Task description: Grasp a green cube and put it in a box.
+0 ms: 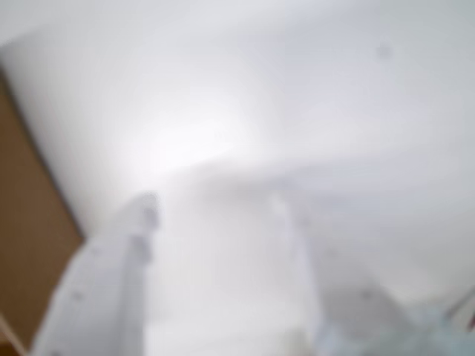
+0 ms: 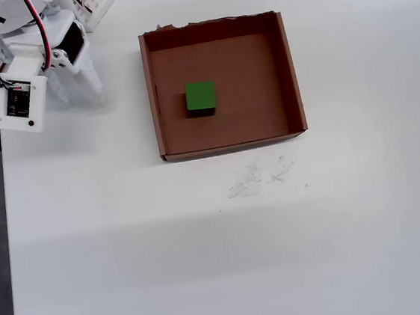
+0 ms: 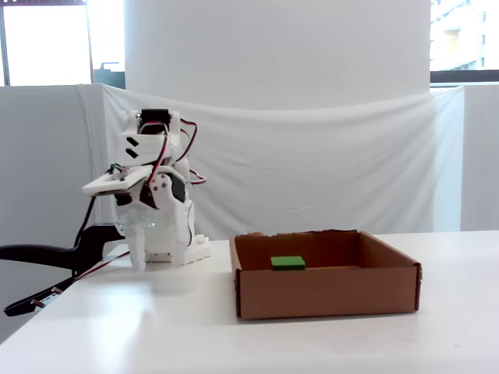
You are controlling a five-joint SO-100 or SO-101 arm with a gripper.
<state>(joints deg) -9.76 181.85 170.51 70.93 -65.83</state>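
The green cube [image 2: 201,97] sits flat in the box [image 2: 289,74], its sides square with the walls. The gripper [image 2: 76,87] waits at nine o'clock from the box. Its jaws are a little apart and hold nothing.

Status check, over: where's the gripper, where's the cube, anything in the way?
Gripper empty, fingers apart, folded back near the base, clear of the box. Green cube resting inside the box, left of centre in the overhead view. Nothing in the way.
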